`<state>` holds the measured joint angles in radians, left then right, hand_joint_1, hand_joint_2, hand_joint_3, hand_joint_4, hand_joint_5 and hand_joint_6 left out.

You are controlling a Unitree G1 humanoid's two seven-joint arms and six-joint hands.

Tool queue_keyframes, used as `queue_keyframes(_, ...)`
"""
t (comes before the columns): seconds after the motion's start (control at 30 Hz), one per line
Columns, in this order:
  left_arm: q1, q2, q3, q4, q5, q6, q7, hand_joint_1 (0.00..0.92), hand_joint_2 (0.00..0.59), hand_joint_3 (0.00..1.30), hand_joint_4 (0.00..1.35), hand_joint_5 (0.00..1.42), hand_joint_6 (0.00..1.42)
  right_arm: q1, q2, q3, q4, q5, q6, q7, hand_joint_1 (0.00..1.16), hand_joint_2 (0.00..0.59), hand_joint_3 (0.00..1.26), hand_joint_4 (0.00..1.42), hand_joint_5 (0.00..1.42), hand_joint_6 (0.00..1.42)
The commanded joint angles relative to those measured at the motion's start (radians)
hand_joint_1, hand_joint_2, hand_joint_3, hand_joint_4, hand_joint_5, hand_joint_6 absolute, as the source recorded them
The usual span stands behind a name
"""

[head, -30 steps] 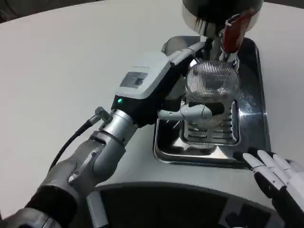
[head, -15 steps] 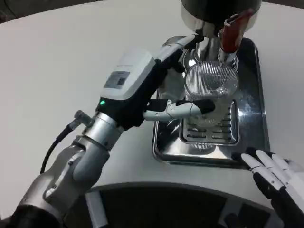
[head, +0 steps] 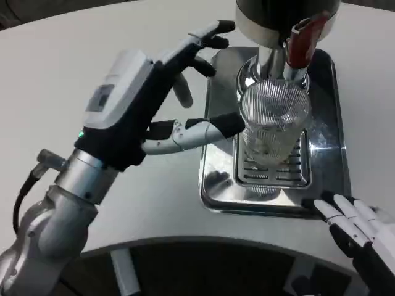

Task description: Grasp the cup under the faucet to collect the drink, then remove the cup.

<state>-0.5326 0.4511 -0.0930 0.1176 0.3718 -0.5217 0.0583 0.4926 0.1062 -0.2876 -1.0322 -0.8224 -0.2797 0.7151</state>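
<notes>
A clear ribbed cup (head: pixel 273 123) stands upright on the grille of the steel drip tray (head: pixel 336 123), under the faucet with the red lever (head: pixel 302 38) of the dispenser (head: pixel 286 17). My left hand (head: pixel 162 98) hangs to the cup's left, open with fingers spread. Its lowest finger (head: pixel 203 131) reaches to just short of the cup's side; whether it touches is unclear. My right hand (head: pixel 361 237) lies at the lower right, off the tray's front corner, fingers extended and holding nothing.
The white table (head: pixel 80 68) stretches wide to the left and back. The tray's raised rim lies between my left hand and the cup. The table's front edge curves just below the tray.
My left hand has drawn back to the left, away from the cup, and its fingers are still spread. The cup stays under the faucet. The right hand has not moved.
</notes>
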Motion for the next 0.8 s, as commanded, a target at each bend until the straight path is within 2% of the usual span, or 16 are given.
queue_keyframes(0.03, 0.045, 0.023, 0.051, -0.068, -0.11, 0.023, -0.09, 0.028, 0.088, 0.25, 0.31, 0.42, 0.62, -0.004, 0.069, 0.011, -0.015, -0.016, 0.021, -0.006, 0.4, 0.408, 0.09, 0.0, 0.0, 0.0)
queue_keyframes(0.23, 0.05, 0.033, 0.106, -0.11, -0.328, 0.078, -0.255, 0.004, 0.102, 0.28, 0.32, 0.42, 0.47, -0.017, 0.068, 0.044, -0.015, -0.051, 0.044, -0.009, 0.4, 0.408, 0.09, 0.0, 0.0, 0.0)
queue_keyframes(0.37, 0.041, 0.034, 0.134, -0.128, -0.46, 0.136, -0.359, 0.0, 0.109, 0.28, 0.3, 0.4, 0.44, -0.019, 0.063, 0.06, -0.015, -0.068, 0.056, -0.011, 0.4, 0.408, 0.09, 0.0, 0.0, 0.0)
queue_keyframes(0.5, 0.016, 0.049, 0.155, -0.134, -0.599, 0.241, -0.48, 0.0, 0.114, 0.27, 0.24, 0.34, 0.39, -0.02, 0.06, 0.072, -0.015, -0.08, 0.066, -0.013, 0.4, 0.408, 0.09, 0.0, 0.0, 0.0)
queue_keyframes(0.63, -0.017, 0.082, 0.176, -0.138, -0.713, 0.361, -0.611, 0.0, 0.117, 0.25, 0.21, 0.31, 0.34, -0.02, 0.058, 0.086, -0.015, -0.093, 0.077, -0.015, 0.4, 0.408, 0.09, 0.0, 0.0, 0.0)
queue_keyframes(0.8, -0.061, 0.107, 0.179, -0.134, -0.769, 0.466, -0.716, 0.0, 0.123, 0.24, 0.18, 0.28, 0.3, -0.017, 0.055, 0.097, -0.015, -0.101, 0.087, -0.019, 0.4, 0.408, 0.08, 0.0, 0.0, 0.0)
